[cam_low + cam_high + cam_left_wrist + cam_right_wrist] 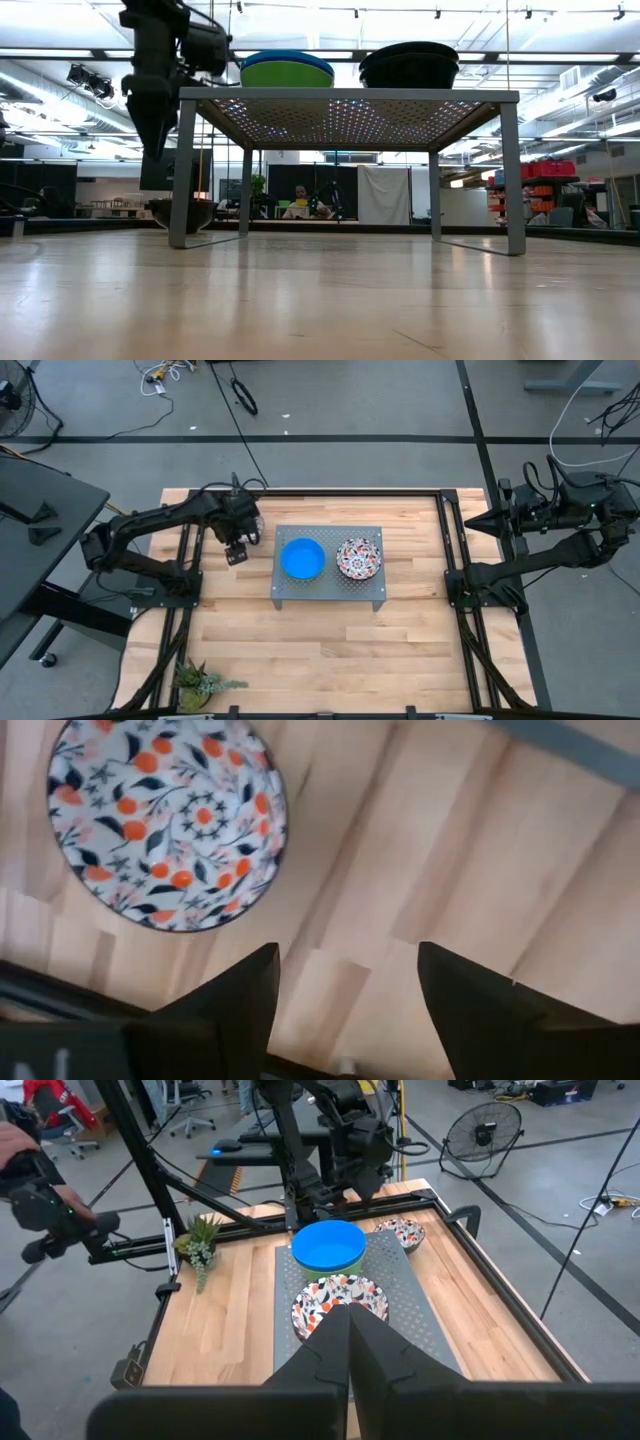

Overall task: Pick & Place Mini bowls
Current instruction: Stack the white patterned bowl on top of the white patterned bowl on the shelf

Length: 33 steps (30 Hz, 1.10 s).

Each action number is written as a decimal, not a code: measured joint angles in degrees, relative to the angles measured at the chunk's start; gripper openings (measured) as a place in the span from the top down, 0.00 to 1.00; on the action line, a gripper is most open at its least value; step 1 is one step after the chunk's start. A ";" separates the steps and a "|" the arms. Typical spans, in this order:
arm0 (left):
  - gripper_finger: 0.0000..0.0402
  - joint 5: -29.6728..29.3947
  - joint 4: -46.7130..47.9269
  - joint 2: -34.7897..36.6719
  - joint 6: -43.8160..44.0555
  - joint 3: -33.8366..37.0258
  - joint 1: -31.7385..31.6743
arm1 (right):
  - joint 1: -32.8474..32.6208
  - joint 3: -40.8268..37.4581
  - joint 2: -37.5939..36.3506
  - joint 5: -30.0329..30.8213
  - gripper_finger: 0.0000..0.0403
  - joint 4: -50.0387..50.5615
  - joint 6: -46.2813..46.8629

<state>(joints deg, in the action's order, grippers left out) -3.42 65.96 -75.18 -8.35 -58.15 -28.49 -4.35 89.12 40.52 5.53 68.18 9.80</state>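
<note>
your left gripper hangs over the bare wood just off the tray's left edge, jaws spread wide with nothing between them. through its wrist camera the two dark fingers frame plain tabletop. a floral bowl sits flat on the wood just ahead of those fingertips, clear of them, not touching. from the right wrist camera you see the same bowl on the table beside the tray, under the left arm.

on the tray, to the right of your left gripper: a bright blue bowl nearest it, stacked on a green bowl as the low view shows. past that, a second floral bowl tops a dark stack; how many bowls lie in it, can't tell.

your right gripper is parked at the table's right side, well away from the tray, fingers pressed together, holding nothing.

small spiky plant at the near left corner, far from both tools.
</note>
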 joint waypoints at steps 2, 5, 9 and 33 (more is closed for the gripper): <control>0.39 -0.17 -0.83 0.01 -1.30 0.89 -0.75 | 0.01 0.00 0.01 0.01 0.98 0.00 0.00; 0.40 -0.17 -2.51 0.02 -1.30 2.20 -1.37 | 0.01 0.00 0.01 0.01 0.98 0.00 0.00; 0.41 0.16 -4.71 -0.69 -1.02 3.29 -1.50 | 0.01 0.00 -0.01 0.00 0.98 0.00 0.00; 0.41 -1.48 -10.68 -10.33 -7.97 3.41 -6.36 | 0.01 0.00 0.01 0.01 0.98 0.00 0.00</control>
<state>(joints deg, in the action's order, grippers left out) -4.91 55.28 -85.51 -16.32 -54.74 -34.85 -4.34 89.12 40.53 5.53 68.18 9.80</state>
